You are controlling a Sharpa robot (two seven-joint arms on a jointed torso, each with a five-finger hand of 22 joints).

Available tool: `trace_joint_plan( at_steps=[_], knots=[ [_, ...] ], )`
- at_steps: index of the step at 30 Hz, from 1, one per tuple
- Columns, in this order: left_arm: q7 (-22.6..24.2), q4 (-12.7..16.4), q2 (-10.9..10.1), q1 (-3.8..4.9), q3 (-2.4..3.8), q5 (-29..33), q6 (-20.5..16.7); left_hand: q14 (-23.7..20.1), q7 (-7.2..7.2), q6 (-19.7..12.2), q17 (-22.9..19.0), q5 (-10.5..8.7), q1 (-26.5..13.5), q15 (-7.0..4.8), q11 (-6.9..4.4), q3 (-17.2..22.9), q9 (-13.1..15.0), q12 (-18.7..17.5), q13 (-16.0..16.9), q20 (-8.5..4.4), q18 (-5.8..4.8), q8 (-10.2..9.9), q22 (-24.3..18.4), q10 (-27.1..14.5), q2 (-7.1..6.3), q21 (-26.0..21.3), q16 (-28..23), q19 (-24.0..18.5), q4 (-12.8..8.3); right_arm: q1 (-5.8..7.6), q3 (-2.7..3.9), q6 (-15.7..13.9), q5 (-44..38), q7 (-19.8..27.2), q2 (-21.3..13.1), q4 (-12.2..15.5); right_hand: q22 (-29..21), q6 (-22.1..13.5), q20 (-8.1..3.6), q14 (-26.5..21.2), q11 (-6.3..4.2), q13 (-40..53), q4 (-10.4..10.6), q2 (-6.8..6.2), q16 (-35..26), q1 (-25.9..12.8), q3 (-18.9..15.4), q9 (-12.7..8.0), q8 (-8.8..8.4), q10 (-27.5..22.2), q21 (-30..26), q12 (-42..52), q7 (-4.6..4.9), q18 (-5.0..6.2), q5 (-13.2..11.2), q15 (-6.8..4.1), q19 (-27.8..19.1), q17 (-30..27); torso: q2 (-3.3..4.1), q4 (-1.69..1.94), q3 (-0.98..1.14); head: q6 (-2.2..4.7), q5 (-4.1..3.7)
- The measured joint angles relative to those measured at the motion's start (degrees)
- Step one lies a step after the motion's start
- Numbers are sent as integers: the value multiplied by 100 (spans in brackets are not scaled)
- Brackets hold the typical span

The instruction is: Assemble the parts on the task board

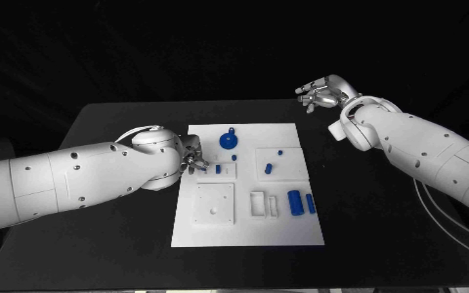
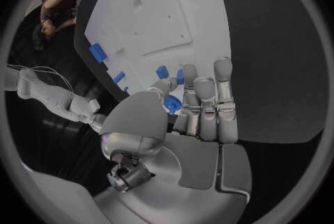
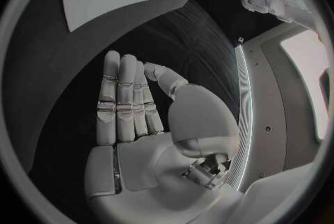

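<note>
left hand [image 1: 192, 163] at mid-left of frame, at task board [image 1: 248, 232] edge, pinching a small blue part [image 2: 171, 103]. i see right hand [image 1: 322, 93] upper right, fingers straight, empty.

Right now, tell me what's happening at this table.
The robot is putting small blue parts together on the white task board. Its left hand is at the board's left edge, and the left wrist view shows a small blue part pinched between its thumb and fingers. The right hand is raised over the black table beyond the board's far right corner, holding nothing. A blue wheel and other blue pieces lie on the board.
</note>
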Motion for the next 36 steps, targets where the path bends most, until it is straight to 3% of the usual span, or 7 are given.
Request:
trace_joint_plan(
  at_steps=[14,36],
  knots=[
    [27,-72,81,-1,0,-1,25,8,0,0,24,-5,-6,8,10,28,-3,0,0,0,0,-2,1,7,-6,0,-41,0,-28,0,0,41,0,-2,8,11,0,0,0,0,0,0,0,0,0,0,0,0,0,0,0,0,0,1,0,0,0,1,0,0,-1,-16,21],
    [81,-104,124,-2,-1,-13,292,8,0,0,34,-27,19,9,-10,28,-13,0,6,0,-1,-5,-1,-14,19,0,-41,0,-28,0,0,86,2,1,17,23,-2,15,0,0,21,-4,0,0,0,0,0,0,0,-20,0,0,14,1,-1,0,0,-4,0,1,-1,-32,-7]
  ],
)
